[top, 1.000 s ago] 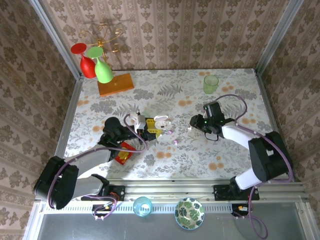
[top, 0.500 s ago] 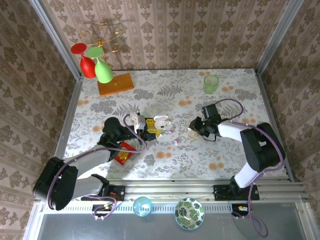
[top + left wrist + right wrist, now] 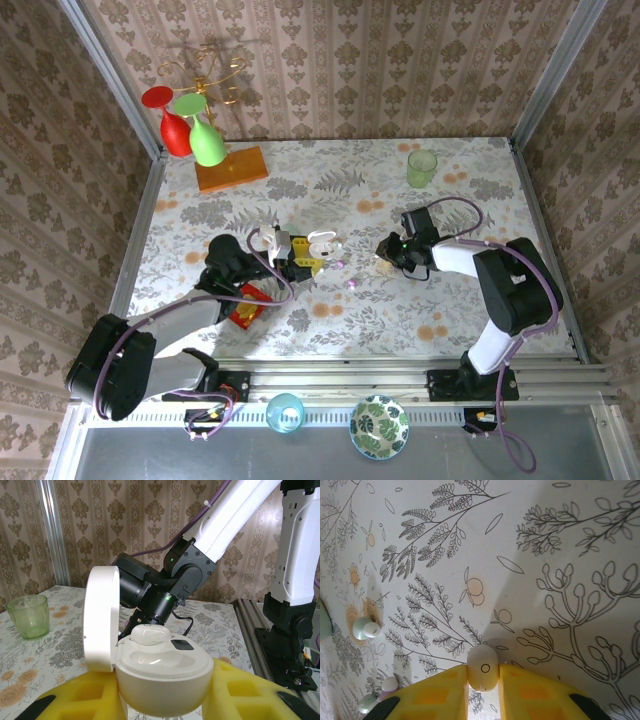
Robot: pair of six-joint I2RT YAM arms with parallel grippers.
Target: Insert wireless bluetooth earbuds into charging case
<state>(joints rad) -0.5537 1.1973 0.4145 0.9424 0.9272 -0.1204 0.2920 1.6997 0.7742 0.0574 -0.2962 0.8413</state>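
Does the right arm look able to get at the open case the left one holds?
Probably yes: the right gripper, shut on an earbud, faces the case with nothing standing between them, and its lid is swung aside.

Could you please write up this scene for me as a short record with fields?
Left end effector: shut on charging case
Case lid: open, standing upright
Inside case: seated earbud, whitish, resting in a well
Right end effector: shut on held earbud, whitish, low over the tablecloth; contact unclear
Loose on cloth: pale green earbud, pinkish earbud
Far side: green cup
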